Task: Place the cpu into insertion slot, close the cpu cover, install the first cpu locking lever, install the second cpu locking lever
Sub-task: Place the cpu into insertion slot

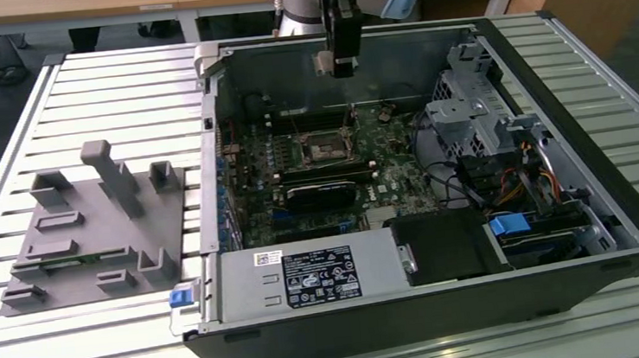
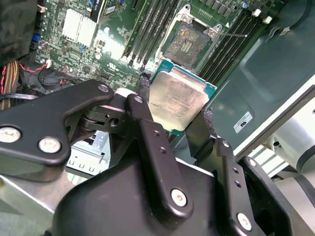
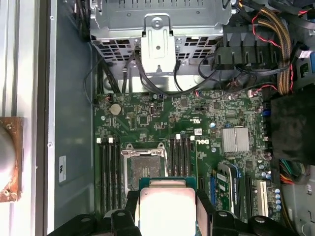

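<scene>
Black tool (image 2: 176,102) clamps the cpu (image 2: 179,93) above the uncovered insertion slot (image 2: 189,44) inside the open computer case (image 1: 368,335).

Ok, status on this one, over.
Gripper shut on cpu, held above board. Slot bare, cpu not in. Nothing between them.

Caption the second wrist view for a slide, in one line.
The tool holds the cpu by its edges over the motherboard, empty insertion slot beyond.
</scene>
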Action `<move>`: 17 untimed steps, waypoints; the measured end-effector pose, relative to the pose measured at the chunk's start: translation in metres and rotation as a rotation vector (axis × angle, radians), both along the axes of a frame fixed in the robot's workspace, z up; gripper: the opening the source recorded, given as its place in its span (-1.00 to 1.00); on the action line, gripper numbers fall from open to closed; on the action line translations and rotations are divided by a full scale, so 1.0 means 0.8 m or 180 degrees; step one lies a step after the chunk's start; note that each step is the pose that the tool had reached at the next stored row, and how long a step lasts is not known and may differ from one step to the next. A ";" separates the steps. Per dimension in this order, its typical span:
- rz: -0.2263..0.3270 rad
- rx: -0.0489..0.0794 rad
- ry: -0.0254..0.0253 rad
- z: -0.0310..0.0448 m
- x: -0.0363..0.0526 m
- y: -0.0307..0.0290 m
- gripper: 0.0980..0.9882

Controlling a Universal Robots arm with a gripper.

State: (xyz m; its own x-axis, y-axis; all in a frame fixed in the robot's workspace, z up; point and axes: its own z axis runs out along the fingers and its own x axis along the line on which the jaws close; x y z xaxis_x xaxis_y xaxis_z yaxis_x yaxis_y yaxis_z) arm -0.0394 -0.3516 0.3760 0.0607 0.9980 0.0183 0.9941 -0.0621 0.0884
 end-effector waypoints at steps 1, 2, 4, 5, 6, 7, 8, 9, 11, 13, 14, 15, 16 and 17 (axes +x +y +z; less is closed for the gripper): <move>-0.0013 0.0000 0.0000 0.0000 0.000 0.0000 0.00; -0.0027 0.0000 0.0000 -0.0001 0.000 0.0000 0.00; -0.0055 0.0000 0.0000 -0.0001 0.000 0.0000 0.00; -0.0069 0.0000 0.0000 -0.0002 0.000 0.0000 0.00; -0.0083 0.0000 0.0000 -0.0002 0.000 0.0000 0.00; -0.0097 0.0000 0.0000 -0.0003 0.000 0.0000 0.00; -0.0112 0.0000 0.0000 -0.0003 0.000 0.0000 0.00; -0.0127 0.0000 0.0000 -0.0004 0.000 0.0000 0.00; -0.0155 0.0000 0.0000 -0.0004 0.000 0.0000 0.00; -0.0185 0.0000 0.0000 -0.0006 0.000 0.0000 0.00; -0.0204 0.0000 0.0000 -0.0009 0.000 0.0001 0.00; -0.0223 0.0000 0.0000 -0.0012 0.000 0.0001 0.00; -0.0243 0.0000 0.0000 -0.0016 0.000 0.0002 0.00; -0.0261 0.0000 0.0000 -0.0025 -0.001 0.0002 0.00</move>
